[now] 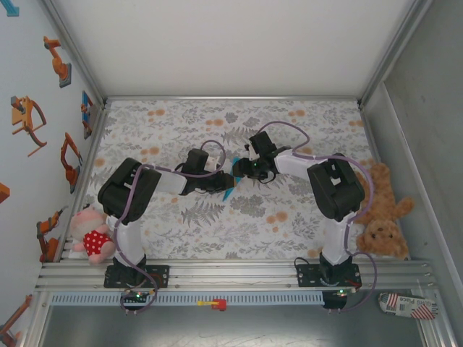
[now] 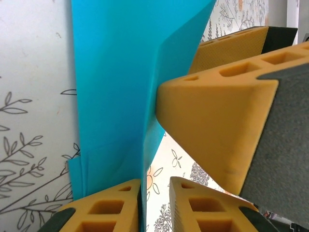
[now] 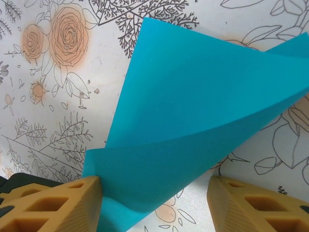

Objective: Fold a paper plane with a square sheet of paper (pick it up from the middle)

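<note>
The turquoise-blue sheet of paper [image 1: 230, 190] is folded and lifted off the floral tablecloth [image 1: 289, 217] at the table's middle, between the two grippers. In the left wrist view the paper [image 2: 116, 87] stands face-on, its lower edge resting against the inner face of one finger [image 2: 106, 208]. My left gripper [image 2: 154, 203] is open by a narrow gap through which the cloth shows. A finger of the right gripper [image 2: 217, 130] touches the paper's fold. My right gripper [image 3: 154, 208] is partly open, with the paper [image 3: 193, 121] curving between its fingers and touching the left finger [image 3: 53, 208].
A pink plush toy [image 1: 94, 237] lies at the table's near left edge and a brown teddy bear [image 1: 380, 217] at the right edge. Metal frame rails and walls close in the table on three sides. Both arms [image 1: 130, 191] [image 1: 333, 188] reach inward toward the centre.
</note>
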